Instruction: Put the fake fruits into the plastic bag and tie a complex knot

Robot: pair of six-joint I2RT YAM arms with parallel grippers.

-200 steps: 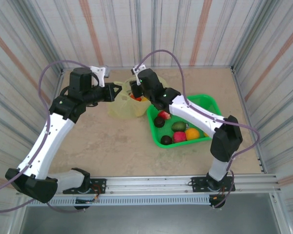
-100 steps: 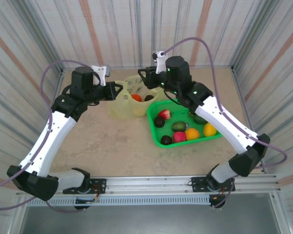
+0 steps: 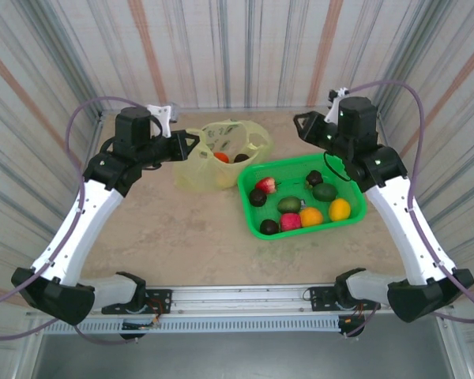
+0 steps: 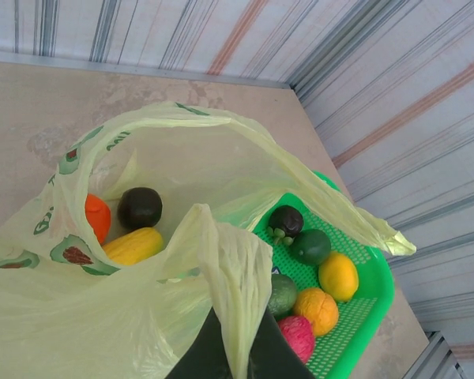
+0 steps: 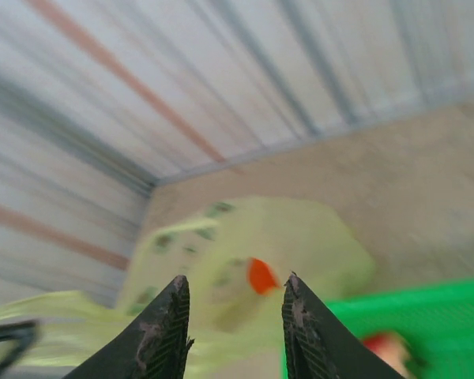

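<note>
The pale yellow-green plastic bag (image 3: 221,150) sits open at the back of the table, left of the green basket (image 3: 349,215). My left gripper (image 3: 191,145) is shut on a fold of the bag's near rim (image 4: 229,276), holding the mouth up. Inside the bag lie an orange fruit (image 4: 97,219), a dark one (image 4: 139,207) and a yellow one (image 4: 134,245). Several fruits lie in the basket, among them a strawberry (image 3: 265,185), a pink one (image 3: 291,221) and an orange (image 3: 310,216). My right gripper (image 3: 304,126) hangs open and empty above the basket's back edge, facing the bag (image 5: 261,229).
The basket (image 4: 363,316) touches the bag's right side. Striped corrugated walls enclose the table on three sides. Bare tabletop (image 3: 182,237) lies in front of the bag and basket. Purple cables loop over both arms.
My right arm has swung from the bag's mouth to the right and back, and its gripper now hangs open by the basket's far edge. The left gripper has held still on the bag.
</note>
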